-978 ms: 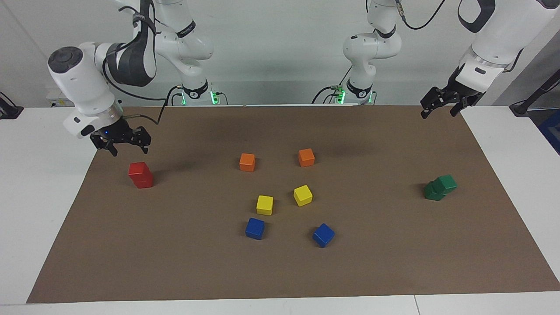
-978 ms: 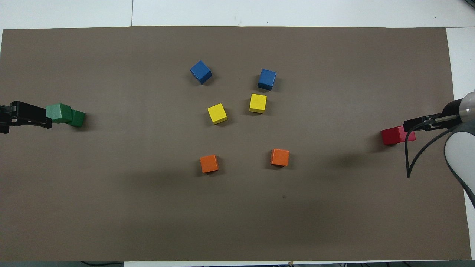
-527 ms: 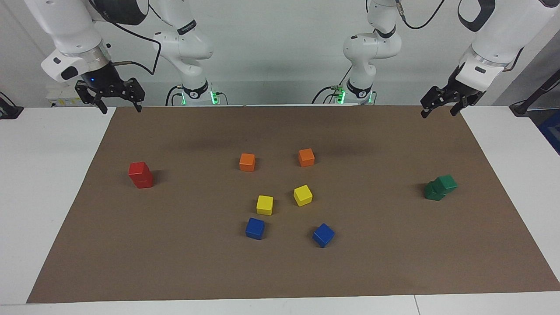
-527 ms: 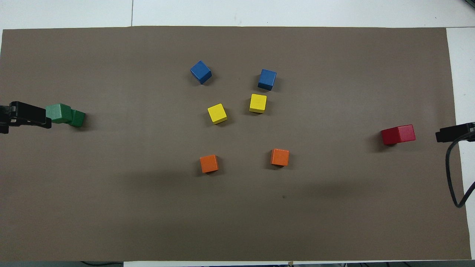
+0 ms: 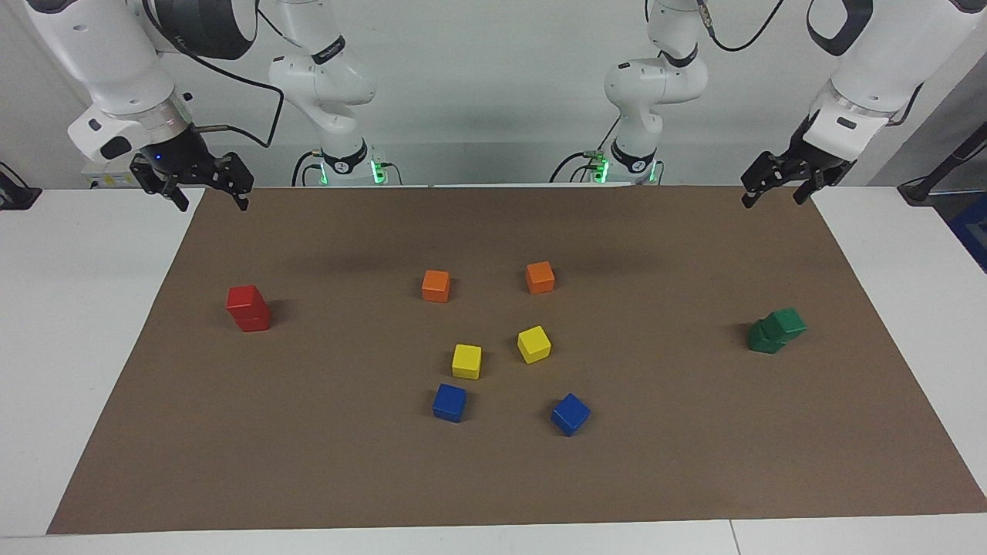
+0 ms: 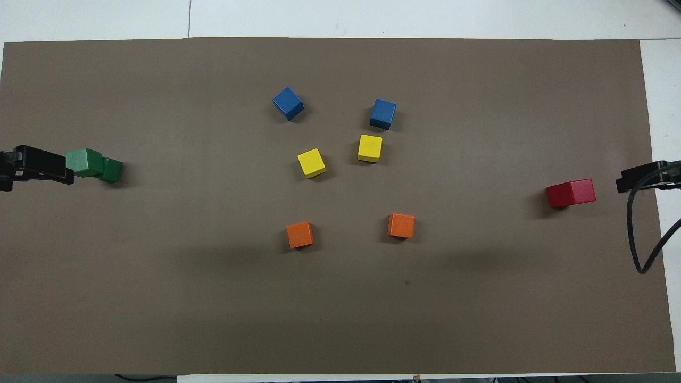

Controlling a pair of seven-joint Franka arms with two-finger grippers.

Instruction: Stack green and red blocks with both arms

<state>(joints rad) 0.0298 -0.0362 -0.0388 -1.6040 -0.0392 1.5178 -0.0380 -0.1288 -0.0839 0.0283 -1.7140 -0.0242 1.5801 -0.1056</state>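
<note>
Two red blocks [image 5: 247, 308] stand stacked, one squarely on the other, on the brown mat [image 5: 493, 478] toward the right arm's end of the table. Two green blocks [image 5: 776, 330] stand toward the left arm's end; the upper one sits askew on the lower, overhanging it and turned out of line. Count of task blocks: four, in two stacks of two, well apart from each other.

Between the stacks, in the middle of the mat, lie six further cubes, each resting singly and none touching another. Two orange cubes [image 5: 436, 285] lie nearest the robots. Two yellow cubes [image 5: 466, 361] lie farther from the robots than the orange pair. Two blue cubes [image 5: 449, 402] lie farthest from the robots. Total on the mat: ten cubes.

The right gripper [image 5: 208, 196] hangs raised over the mat at the right arm's end, clear of the red stack. Its fingers are spread wide apart and hold nothing. The left gripper [image 5: 773, 194] hangs raised over the mat at the left arm's end, clear of the green stack. Its fingers are likewise spread and empty. Neither gripper touches any cube.

The mat covers most of the white table [image 5: 69, 308].
</note>
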